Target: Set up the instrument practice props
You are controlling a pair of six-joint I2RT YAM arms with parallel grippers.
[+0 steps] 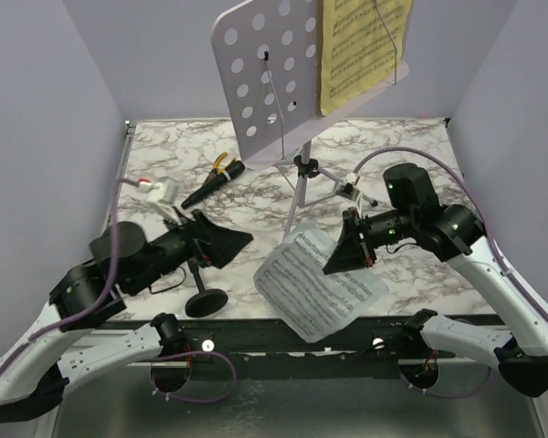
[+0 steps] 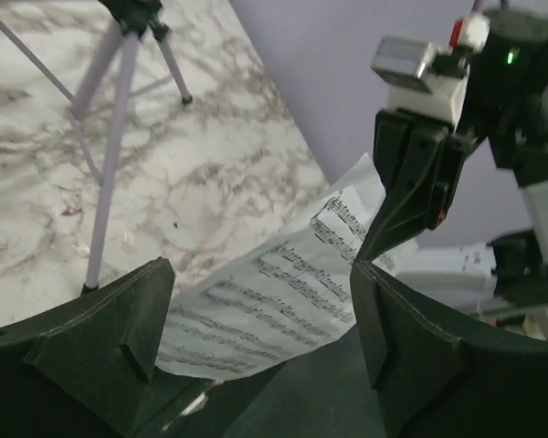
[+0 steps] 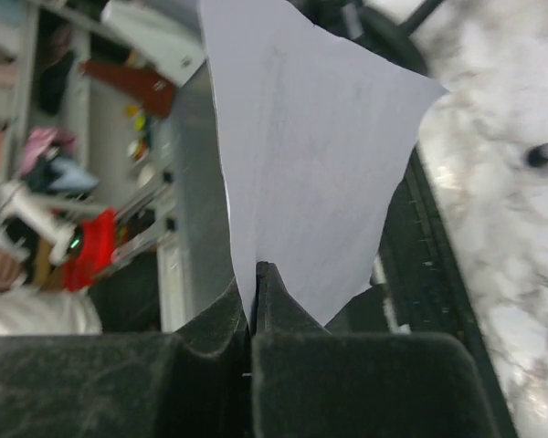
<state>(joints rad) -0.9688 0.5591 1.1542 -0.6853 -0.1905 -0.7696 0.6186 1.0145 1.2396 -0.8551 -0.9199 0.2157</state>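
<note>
Sheet-music page [image 1: 315,292] is clamped by right gripper [image 1: 336,263] before lilac music stand [image 1: 265,41], presumably for mounting; left gripper [image 1: 233,242] is spread, empty.

The left arm [image 1: 82,301] and right arm [image 1: 502,283] share one build: glossy white shells on the lower links, matte black housings at the joints above. A lilac cable [image 1: 117,233] runs along each (the right arm's forms the longer loop). A green light [image 1: 393,189] glows on the right arm's black housing. Each wrist carries a small white camera block [image 1: 162,190] tipped red. The left gripper [image 2: 260,283] has broad, black, wedge-shaped fingers [image 2: 119,338].
</note>
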